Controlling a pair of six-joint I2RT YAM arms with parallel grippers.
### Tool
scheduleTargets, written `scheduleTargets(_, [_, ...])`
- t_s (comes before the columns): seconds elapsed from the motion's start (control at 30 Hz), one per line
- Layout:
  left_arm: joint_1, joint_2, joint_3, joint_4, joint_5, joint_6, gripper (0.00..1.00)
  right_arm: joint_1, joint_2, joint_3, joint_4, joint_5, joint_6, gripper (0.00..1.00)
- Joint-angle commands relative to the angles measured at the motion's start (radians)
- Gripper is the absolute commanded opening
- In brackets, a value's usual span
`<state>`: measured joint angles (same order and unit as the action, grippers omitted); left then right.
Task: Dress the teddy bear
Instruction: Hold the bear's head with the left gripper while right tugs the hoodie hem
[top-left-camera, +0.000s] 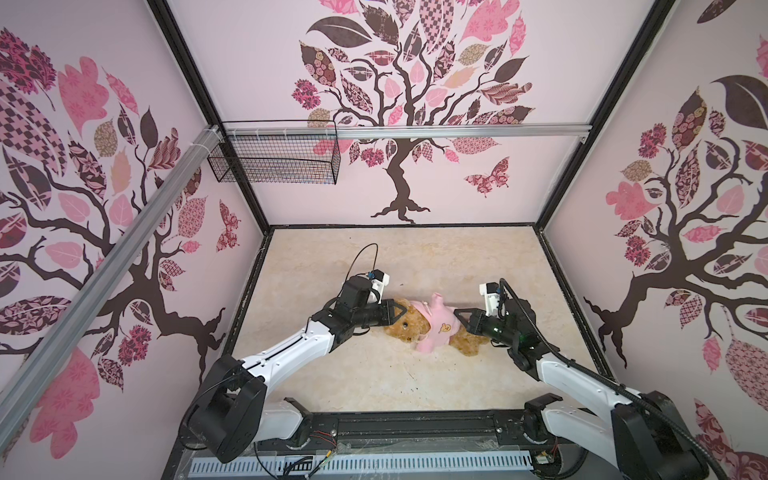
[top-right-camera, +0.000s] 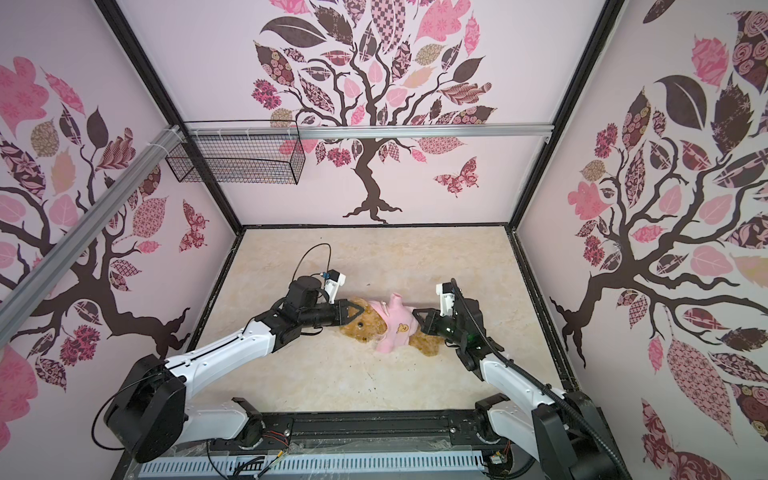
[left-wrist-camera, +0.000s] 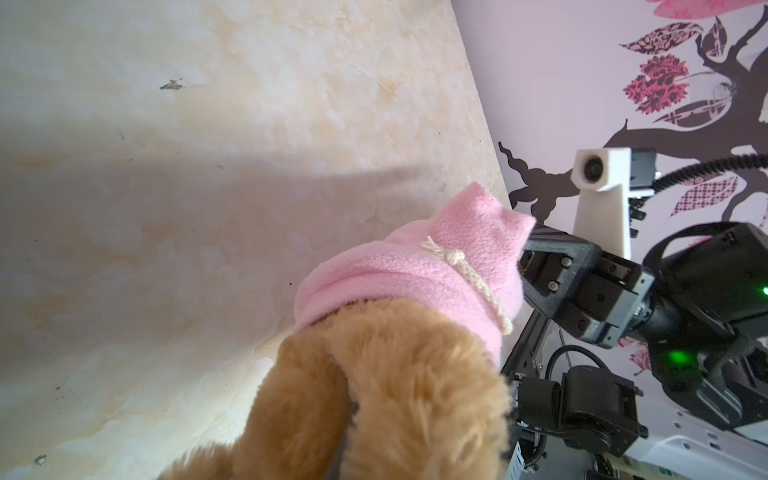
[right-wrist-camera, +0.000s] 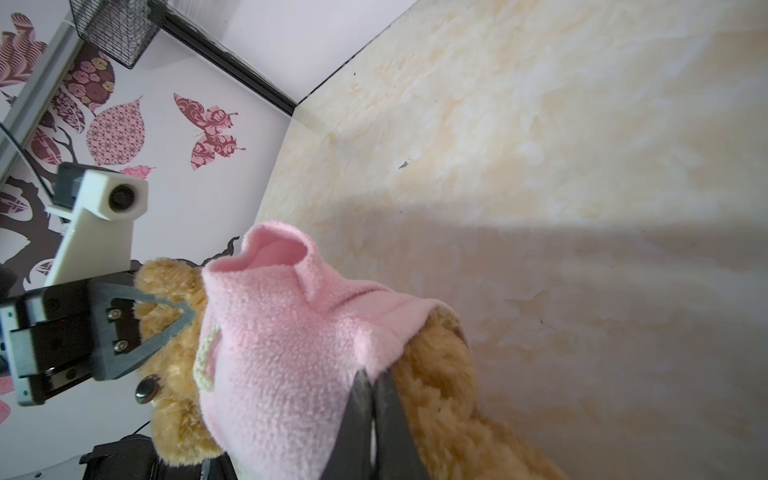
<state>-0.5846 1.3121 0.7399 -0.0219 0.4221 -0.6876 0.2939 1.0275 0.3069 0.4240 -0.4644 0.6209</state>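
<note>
Both arms share one build: white shells on the long links, black housings at the joints. In both top views the left arm (top-left-camera: 286, 345) stands toward 7 o'clock and the right arm (top-left-camera: 582, 374) toward 5 o'clock, on a black base rail (top-left-camera: 415, 424) at 6 o'clock. The left gripper (right-wrist-camera: 187, 311) and right gripper (top-left-camera: 458, 314) are black, with triangular open-frame fingers fixed by silver screws (right-wrist-camera: 114, 313). Each wrist carries a white camera mount (left-wrist-camera: 598, 183). A ribbed black cable (left-wrist-camera: 698, 168) follows the right arm; a green light (left-wrist-camera: 677, 356) glows there.

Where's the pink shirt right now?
In both top views the pink shirt is on the torso of the teddy bear, held above the middle of the table between the grippers; the right gripper pinches its hem, the left gripper grips the bear's head.
</note>
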Motion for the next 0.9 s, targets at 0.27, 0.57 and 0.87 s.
scheduleTargets(0.27, [0.054,-0.009,-0.052,0.115,0.030,-0.141,0.00,-0.035,0.017,-0.030,0.025,0.060,0.001,0.12])
scheduleTargets(0.57, [0.054,0.151,0.049,0.063,0.153,-0.313,0.00,-0.033,-0.053,0.040,-0.091,0.061,-0.140,0.42])
scheduleTargets(0.87, [0.115,0.216,0.114,-0.028,0.119,-0.262,0.54,0.010,-0.115,0.039,-0.171,0.124,-0.197,0.45])
